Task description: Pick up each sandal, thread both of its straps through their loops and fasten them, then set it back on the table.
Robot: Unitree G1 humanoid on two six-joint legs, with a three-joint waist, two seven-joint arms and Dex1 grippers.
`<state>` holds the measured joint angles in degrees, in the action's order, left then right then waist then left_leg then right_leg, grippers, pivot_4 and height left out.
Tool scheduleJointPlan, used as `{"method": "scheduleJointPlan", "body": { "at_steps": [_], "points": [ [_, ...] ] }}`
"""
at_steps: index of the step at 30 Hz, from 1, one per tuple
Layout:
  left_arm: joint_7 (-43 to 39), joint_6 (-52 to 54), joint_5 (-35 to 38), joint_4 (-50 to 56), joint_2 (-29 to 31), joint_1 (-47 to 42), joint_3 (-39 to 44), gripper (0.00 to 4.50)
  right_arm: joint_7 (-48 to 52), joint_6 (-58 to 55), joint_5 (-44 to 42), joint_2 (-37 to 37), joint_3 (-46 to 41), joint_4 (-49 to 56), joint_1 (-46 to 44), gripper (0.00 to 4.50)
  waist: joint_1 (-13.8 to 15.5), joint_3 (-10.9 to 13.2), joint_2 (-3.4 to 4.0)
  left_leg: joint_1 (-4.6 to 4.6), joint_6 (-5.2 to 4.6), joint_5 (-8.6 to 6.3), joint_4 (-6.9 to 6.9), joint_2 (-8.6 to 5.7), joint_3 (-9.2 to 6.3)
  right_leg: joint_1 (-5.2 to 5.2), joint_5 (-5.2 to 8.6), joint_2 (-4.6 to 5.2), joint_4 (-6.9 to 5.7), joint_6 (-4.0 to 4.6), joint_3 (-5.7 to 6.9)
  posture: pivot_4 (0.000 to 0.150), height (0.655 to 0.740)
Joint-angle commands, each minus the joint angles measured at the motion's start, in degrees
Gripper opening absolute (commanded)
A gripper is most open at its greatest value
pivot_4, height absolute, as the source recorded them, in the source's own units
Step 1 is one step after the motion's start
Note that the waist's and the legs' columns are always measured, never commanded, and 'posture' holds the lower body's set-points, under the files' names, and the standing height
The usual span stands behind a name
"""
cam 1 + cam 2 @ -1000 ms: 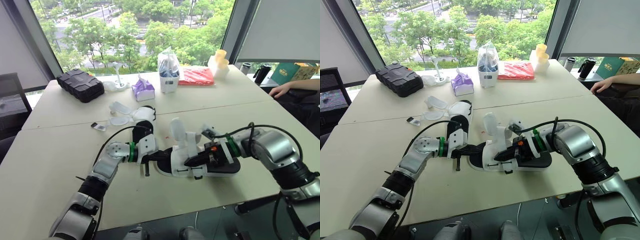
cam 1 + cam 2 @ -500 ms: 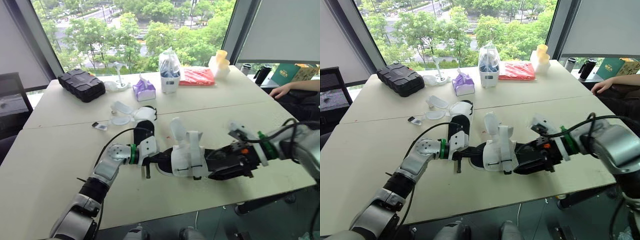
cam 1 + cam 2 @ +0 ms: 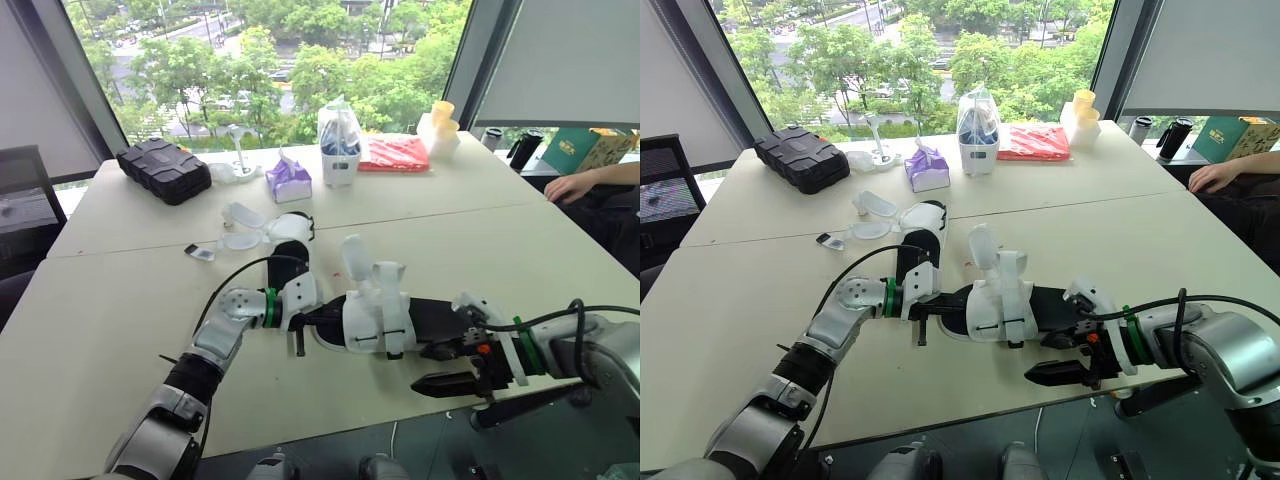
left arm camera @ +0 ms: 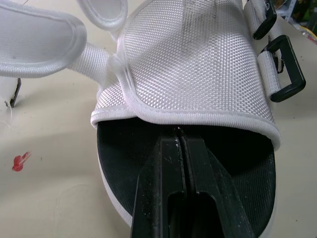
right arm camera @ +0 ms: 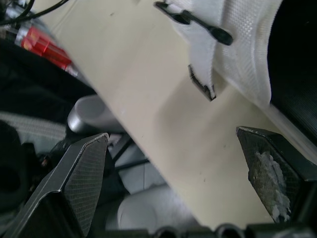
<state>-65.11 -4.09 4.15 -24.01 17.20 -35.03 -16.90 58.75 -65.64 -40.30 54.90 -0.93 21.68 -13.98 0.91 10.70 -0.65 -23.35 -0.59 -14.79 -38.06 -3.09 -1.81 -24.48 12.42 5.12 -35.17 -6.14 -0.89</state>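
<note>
**Right end effector off the sandal, left at its end**

Since half a second ago my right end effector [image 3: 425, 384] has come back off the sandal [image 3: 378, 318]. It now hangs low near the front edge of the bench [image 3: 120, 300], just beside the sandal's near side and not touching it. In the right wrist view its two fingers [image 5: 81, 171] stand wide apart with nothing between them.

My left end effector [image 4: 179, 136] has not shifted. It sits at the sandal's left end, fingers pressed together with only a hairline between them. They lie on the black footbed, tips at the hem of the white woven upper. I cannot tell whether they nip the hem.

The sandal lies flat on the bench between my arms, sole down. One white strap [image 3: 352, 255] stands up loose at the far side. One black loop hangs empty at the edge of the upper.

The second sandal [image 3: 290, 232] lies farther back on the bench, its straps spread open beside it.
</note>
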Motion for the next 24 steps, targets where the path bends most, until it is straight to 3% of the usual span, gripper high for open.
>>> {"method": "scheduleJointPlan", "body": {
  "at_steps": [1, 14, 17, 24],
  "points": [
    [-0.3, -0.3, -0.6, -0.5, -0.2, -0.5, -0.8, 0.00, -3.2, 0.5, -0.5, -2.5, -0.9, 0.5, -1.1, 4.45, 0.0, 0.0, 0.00, 0.00, 0.00, 0.00, 0.00, 0.00, 0.00, 0.00, 0.00, 0.00, 0.00, 0.00, 0.00, 0.150, 0.7400],
    [-0.3, -0.2, -0.5, -0.4, 0.3, -0.5, -0.7, 0.00, -8.0, -2.8, -4.9, -9.3, -0.1, 2.3, -4.7, 4.45, -0.2, 0.0, 0.00, 0.02, 0.00, 0.00, 0.00, 0.01, -0.01, 0.00, -0.01, -0.06, -0.03, -0.02, -0.01, 0.150, 0.7400],
    [-0.3, -0.3, -0.5, -0.4, 0.3, -0.6, -0.7, 0.00, -8.3, -3.9, -5.9, -9.5, 0.4, 2.3, -5.5, 3.60, -0.2, 0.0, 0.00, 0.02, 0.00, 0.00, 0.00, 0.01, -0.01, 0.00, -0.01, -0.07, -0.03, -0.02, -0.01, 0.150, 0.7400],
    [-0.2, -0.4, -0.5, -0.6, 0.1, -0.7, -0.7, 0.00, -7.1, -3.3, -4.7, -7.7, 3.6, 1.7, -5.5, 0.02, -0.2, 0.0, 0.00, 0.01, -0.01, 0.00, 0.00, 0.01, -0.01, 0.00, -0.01, -0.06, -0.02, -0.02, 0.00, 0.150, 0.7400]
  ]
}}
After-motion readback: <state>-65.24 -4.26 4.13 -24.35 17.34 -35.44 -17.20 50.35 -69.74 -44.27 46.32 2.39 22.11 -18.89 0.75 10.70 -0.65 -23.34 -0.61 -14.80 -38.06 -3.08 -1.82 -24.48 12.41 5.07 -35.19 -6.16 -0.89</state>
